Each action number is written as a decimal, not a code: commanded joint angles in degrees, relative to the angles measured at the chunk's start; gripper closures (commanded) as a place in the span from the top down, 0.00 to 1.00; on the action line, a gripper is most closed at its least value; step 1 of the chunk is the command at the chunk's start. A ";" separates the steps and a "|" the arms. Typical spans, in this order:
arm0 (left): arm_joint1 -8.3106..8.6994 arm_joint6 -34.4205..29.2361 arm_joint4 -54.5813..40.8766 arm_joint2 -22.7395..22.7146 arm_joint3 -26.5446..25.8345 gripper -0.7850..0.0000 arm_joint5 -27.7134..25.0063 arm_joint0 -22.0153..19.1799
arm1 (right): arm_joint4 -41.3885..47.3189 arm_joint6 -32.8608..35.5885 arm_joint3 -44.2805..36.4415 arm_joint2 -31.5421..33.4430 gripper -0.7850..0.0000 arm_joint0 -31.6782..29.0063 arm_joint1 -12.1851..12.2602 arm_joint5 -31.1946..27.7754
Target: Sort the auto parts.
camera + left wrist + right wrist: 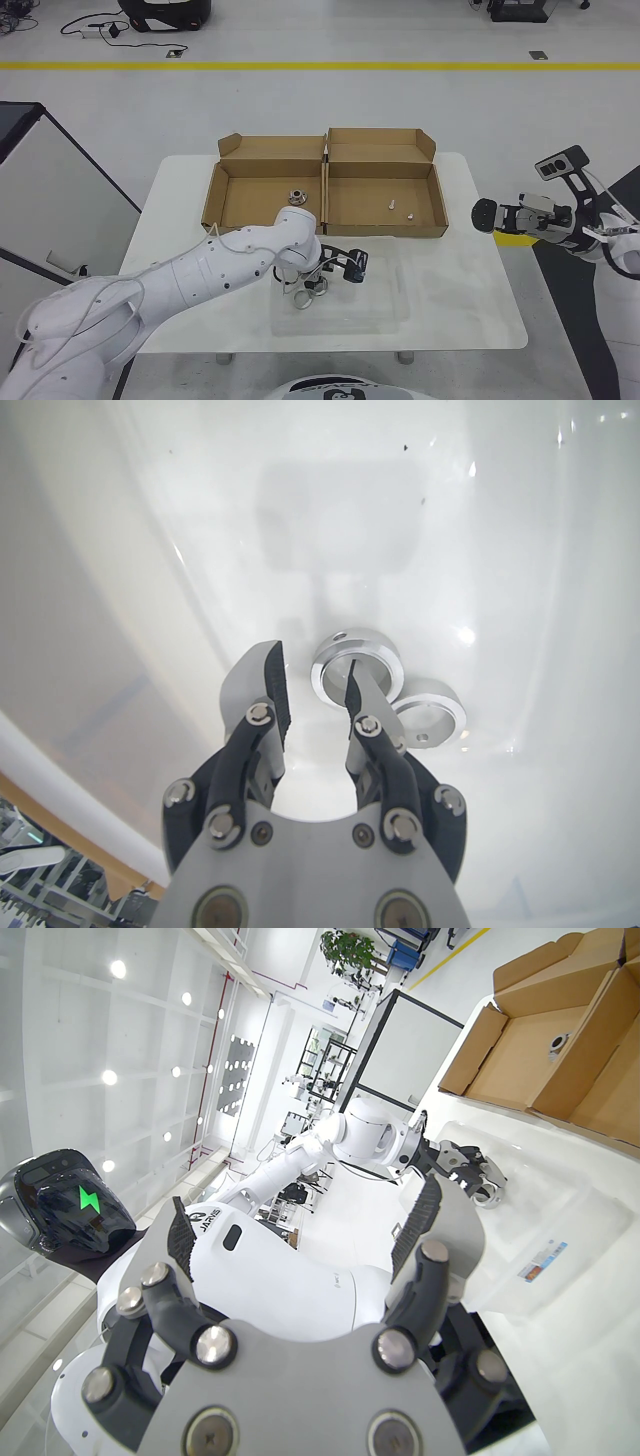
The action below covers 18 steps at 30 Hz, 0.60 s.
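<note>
Left hand (315, 655) astride ring (357, 639), twin (435, 700) beside

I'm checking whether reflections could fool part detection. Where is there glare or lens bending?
Left wrist view: small bright glints on the clear tray near the metal rings, and the tray's walls bow into curves. Right wrist view: round ceiling lights shine straight at the lens. Top view: even light.
</note>
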 commanded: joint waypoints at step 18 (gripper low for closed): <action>0.29 0.21 -0.11 0.00 0.66 0.38 -0.21 0.55 | 0.00 0.00 0.00 0.00 1.00 0.00 0.00 0.00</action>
